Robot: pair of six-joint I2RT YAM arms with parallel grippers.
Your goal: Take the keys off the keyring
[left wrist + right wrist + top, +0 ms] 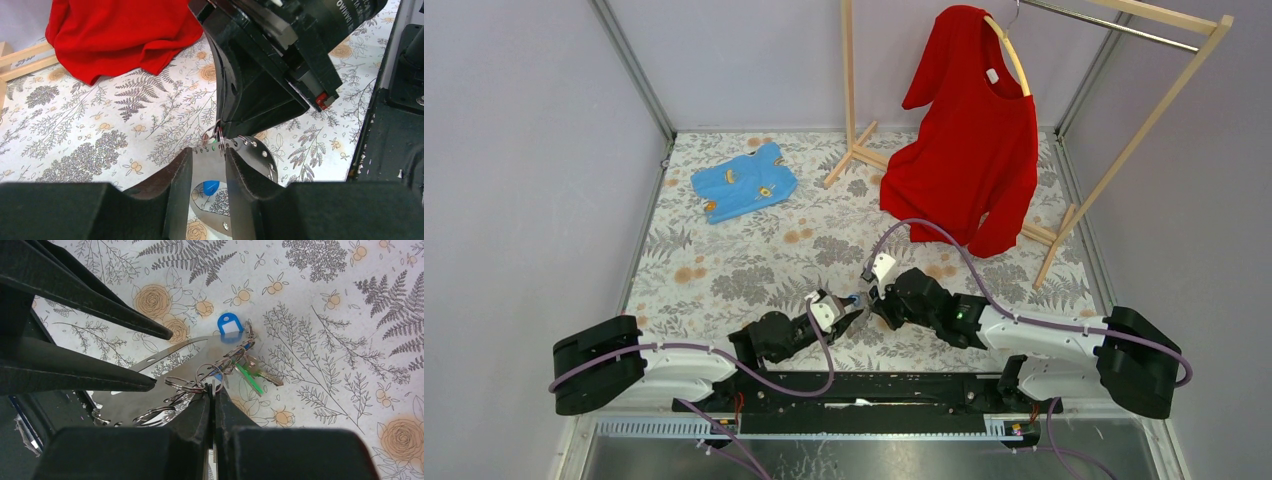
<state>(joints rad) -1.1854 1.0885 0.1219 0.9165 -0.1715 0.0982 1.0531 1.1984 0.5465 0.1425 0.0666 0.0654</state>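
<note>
Keys [268,376] and keyring [204,374] are shiny silvery metal, the tag [228,326] smooth blue plastic, the tablecloth [325,340] matt.

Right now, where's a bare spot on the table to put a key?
Bare: between the blue shirt and the red shirt; also between the blue shirt and the left arm. Crowded: where the left gripper and right gripper meet at the keys.

The only lettering is a row of white capitals on the black motor housing [345,20] of the right arm in the left wrist view, cut off by the frame edge and reading roughly "AMIAO". The white insert of the blue key tag [229,326] looks blank. The white neck label on the red shirt [992,75] is too small to read.
</note>
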